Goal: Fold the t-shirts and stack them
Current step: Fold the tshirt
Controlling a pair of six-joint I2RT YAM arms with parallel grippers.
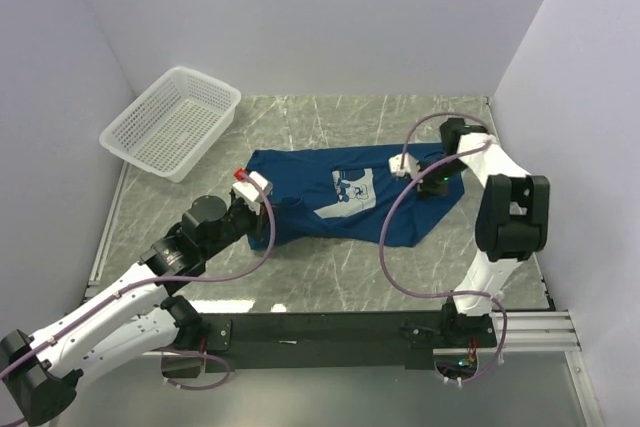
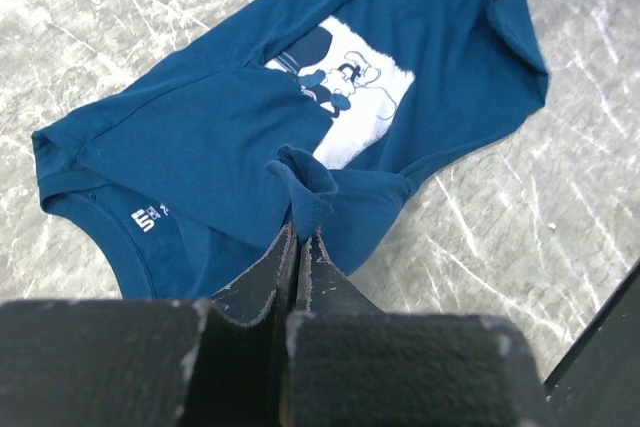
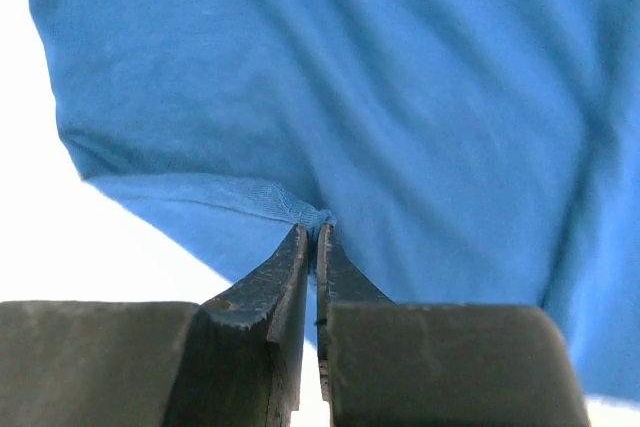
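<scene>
One dark blue t-shirt [image 1: 300, 172] lies rumpled and print side up at the middle of the table [image 1: 330, 277]. Left pincer [image 2: 300, 239] is closed tight on a bunched fold of fabric at the shirt's left side. Right pincer [image 3: 318, 232] is closed tight on a pinch of hemmed edge at the shirt's right side. A white mesh basket [image 1: 170, 122] stands at the far left corner, apart from the shirt.

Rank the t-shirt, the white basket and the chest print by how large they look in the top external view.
1. dark blue t-shirt, the largest spread.
2. white mesh basket, somewhat smaller, though it lies farther from the camera.
3. chest print, clearly the smallest.
</scene>
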